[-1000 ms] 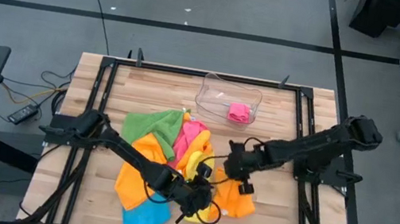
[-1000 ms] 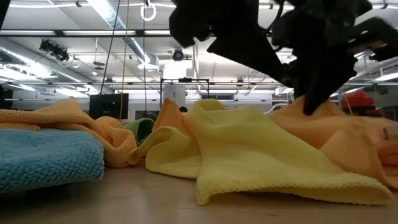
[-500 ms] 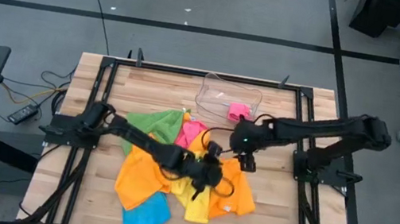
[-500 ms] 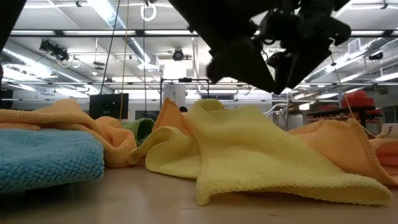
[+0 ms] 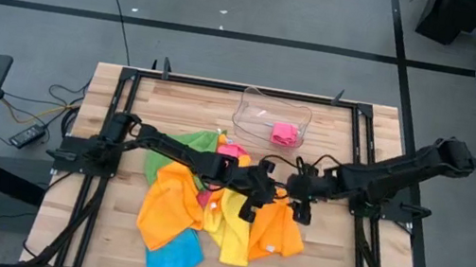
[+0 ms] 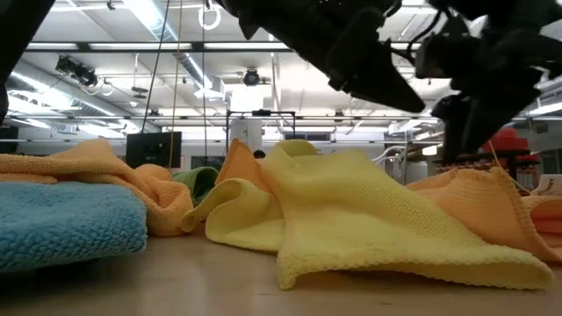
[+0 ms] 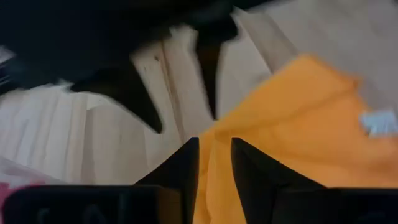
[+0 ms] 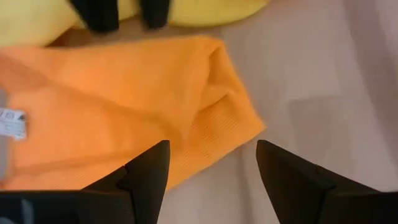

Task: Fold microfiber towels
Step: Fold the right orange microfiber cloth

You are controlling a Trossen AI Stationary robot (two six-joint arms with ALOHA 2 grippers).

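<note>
Both arms reach in over the towel heap in the middle of the bench. The left gripper hangs just above one edge of an orange towel; its fingers stand a narrow gap apart with that edge showing between them, and I cannot tell whether they pinch the cloth. The right gripper hovers over the same towel near its far corner, fingers spread wide and holding nothing. In the high view the two grippers sit close together, the left just beside the right. The yellow towel lies rumpled beside the orange one, a second orange towel spreads toward the left arm's side, the green towel and pink towel lie toward the far side, and the blue towel rests at the near edge. A clear tray at the far side holds a folded pink cloth.
</note>
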